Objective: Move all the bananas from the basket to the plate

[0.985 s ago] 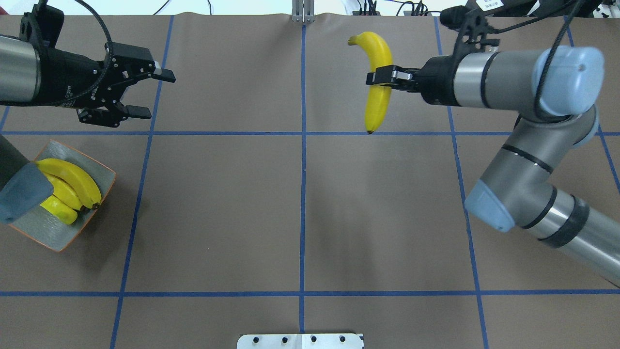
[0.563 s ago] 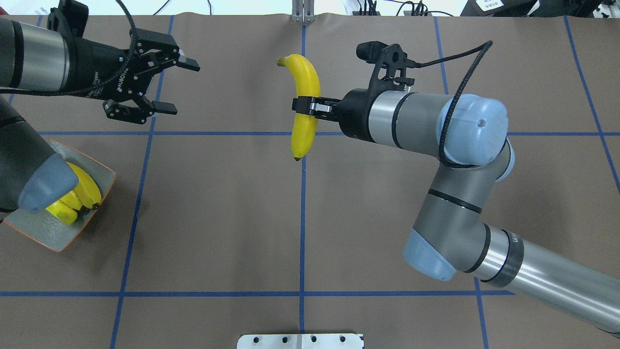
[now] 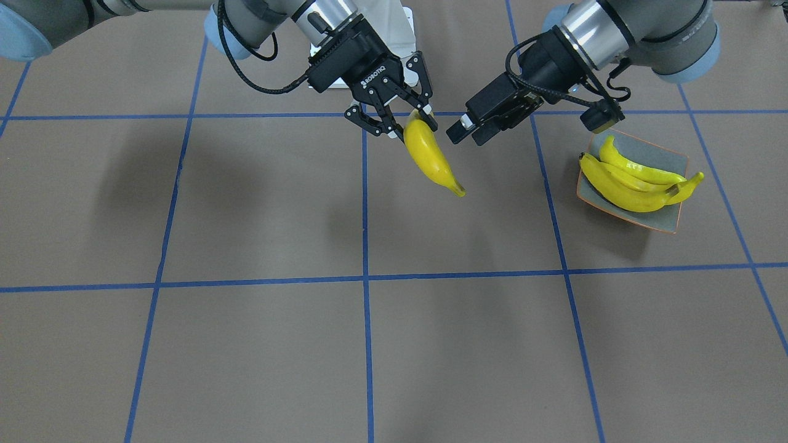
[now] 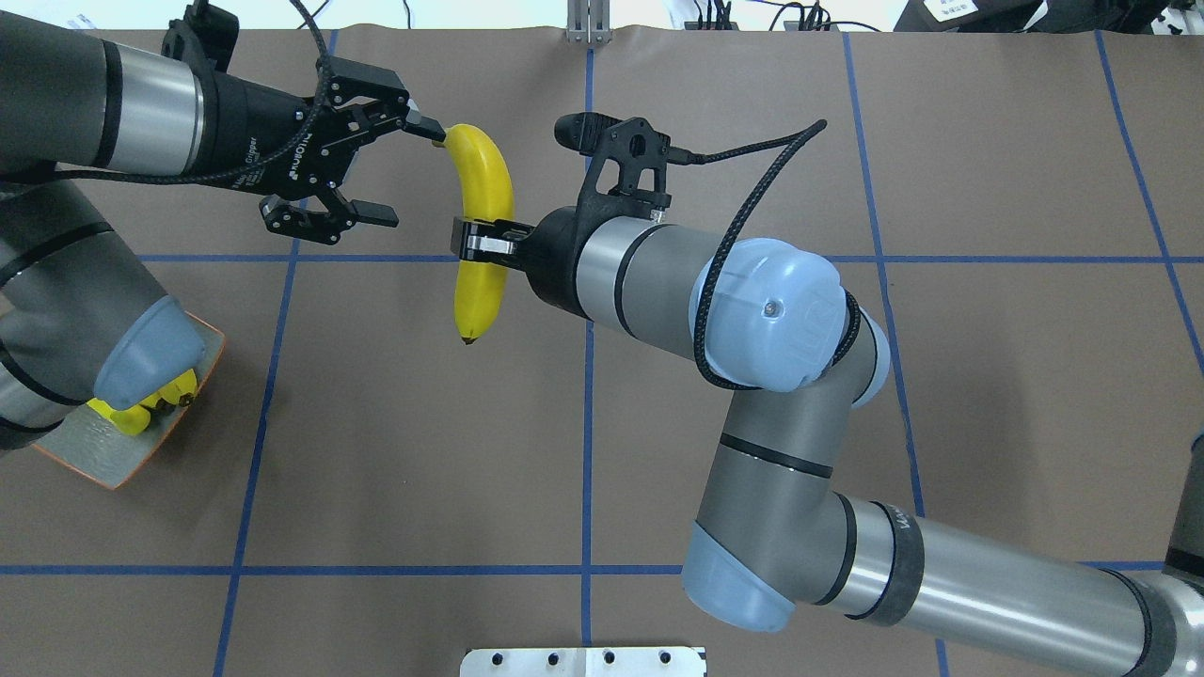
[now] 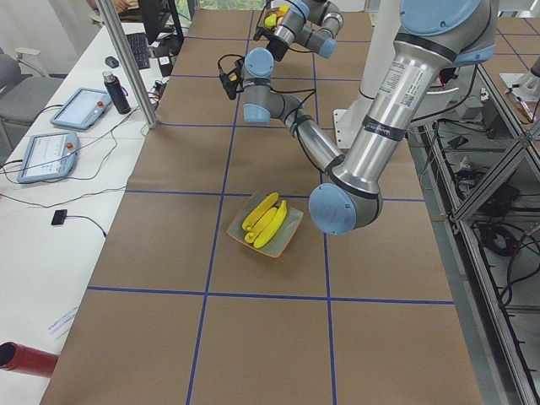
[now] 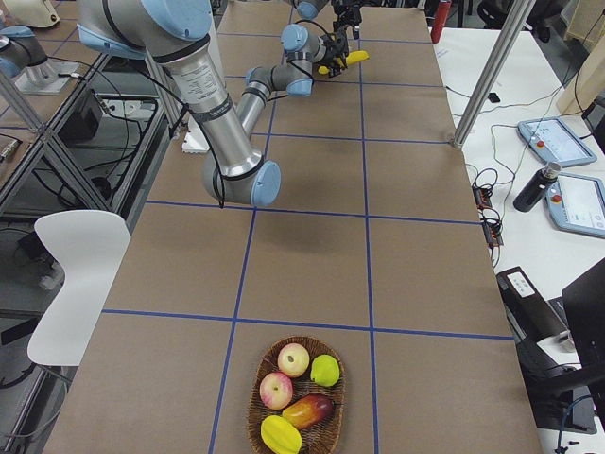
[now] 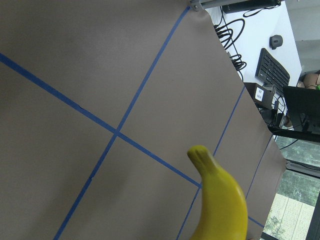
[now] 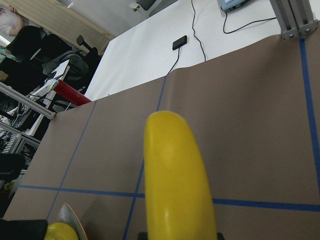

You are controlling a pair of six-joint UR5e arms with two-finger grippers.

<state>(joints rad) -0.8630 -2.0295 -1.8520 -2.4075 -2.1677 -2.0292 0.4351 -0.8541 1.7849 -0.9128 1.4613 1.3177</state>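
My right gripper (image 4: 466, 246) is shut on the middle of a yellow banana (image 4: 482, 235) and holds it in the air over the table's far centre. My left gripper (image 4: 414, 179) is open just left of it, its upper fingertip at the banana's stem end. In the left wrist view that stem end (image 7: 210, 170) points up, right of centre. The plate (image 3: 674, 161) holds three bananas (image 3: 628, 187). In the overhead view my left elbow hides most of the plate (image 4: 94, 456). The wicker basket (image 6: 260, 397) shows in the exterior right view and at the top of the exterior left view, with other fruit in it.
Blue tape lines divide the brown table cover into squares. A metal mounting plate (image 4: 583, 662) sits at the near edge. Beyond the table's far edge is a white desk with tablets (image 5: 80, 107), a keyboard and cables. An upright aluminium post (image 6: 492, 71) stands there.
My right arm has carried the banana left across the centre line. The left gripper has moved right to meet it and stays open. My left elbow now covers more of the plate.
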